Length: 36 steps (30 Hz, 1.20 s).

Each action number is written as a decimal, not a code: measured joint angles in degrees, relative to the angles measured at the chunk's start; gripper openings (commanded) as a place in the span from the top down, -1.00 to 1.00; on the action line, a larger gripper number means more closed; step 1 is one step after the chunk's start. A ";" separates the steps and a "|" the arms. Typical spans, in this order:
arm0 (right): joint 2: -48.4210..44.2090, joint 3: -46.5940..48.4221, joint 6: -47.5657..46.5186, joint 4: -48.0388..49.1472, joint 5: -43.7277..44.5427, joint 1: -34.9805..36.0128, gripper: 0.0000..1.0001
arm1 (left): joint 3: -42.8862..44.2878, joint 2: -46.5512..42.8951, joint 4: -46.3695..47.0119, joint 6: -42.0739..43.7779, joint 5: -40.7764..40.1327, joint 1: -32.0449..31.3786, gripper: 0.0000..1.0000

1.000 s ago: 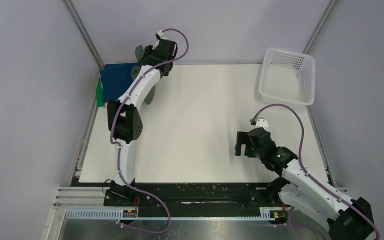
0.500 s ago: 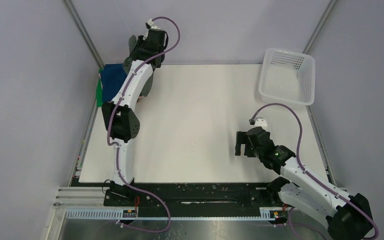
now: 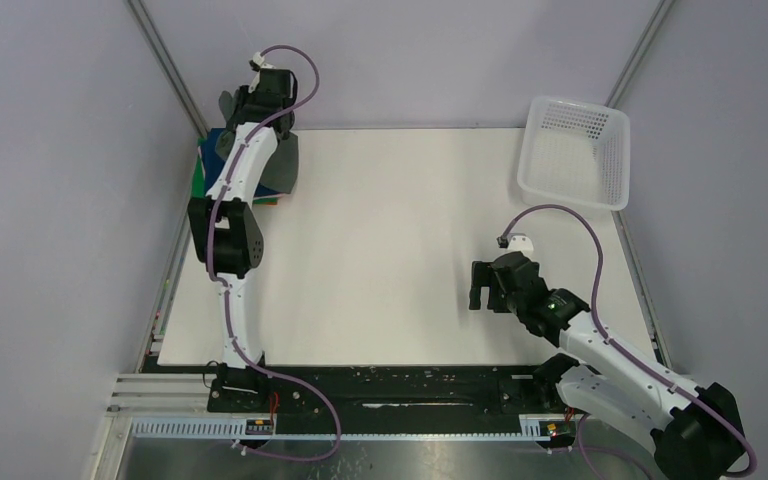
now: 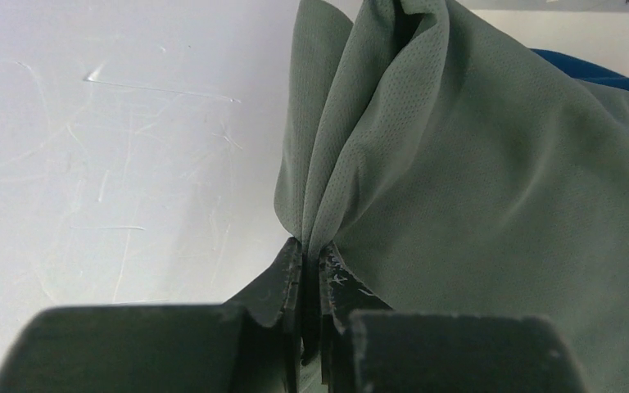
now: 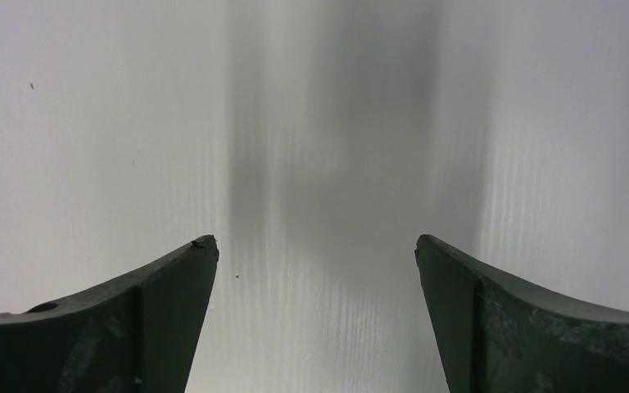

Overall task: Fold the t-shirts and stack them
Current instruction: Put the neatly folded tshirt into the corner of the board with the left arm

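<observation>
We have the grey-green shirt (image 4: 475, 164) at the far left corner of the tabletop (image 3: 390, 230). It drapes from our left hand (image 4: 309, 250) toward the near side and partly covers the stack of folded shirts there. In the left wrist view, the navy shirt (image 4: 622, 82) shows just past its far edge. The cloth fans away from the hand in long pleats, so its long axis runs straight out from the fingers. Our left hand is pinched tight on a gathered fold of that shirt, with almost no gap between the fingers. Our right hand (image 5: 315, 246) hovers over bare tabletop well apart on the right, spread wide and holding nothing. We judge that lowering the shirt onto the stack falls to the left arm alone.
</observation>
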 measured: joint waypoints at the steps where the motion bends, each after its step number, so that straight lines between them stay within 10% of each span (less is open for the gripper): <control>1: 0.11 0.02 0.00 0.00 0.00 0.00 -0.99 | -0.22 0.35 0.28 -0.28 -0.02 0.26 1.00; 36: 4.90 3.06 -0.48 -0.07 1.01 0.00 -0.99 | -11.41 7.21 13.53 -7.21 -6.64 8.96 1.00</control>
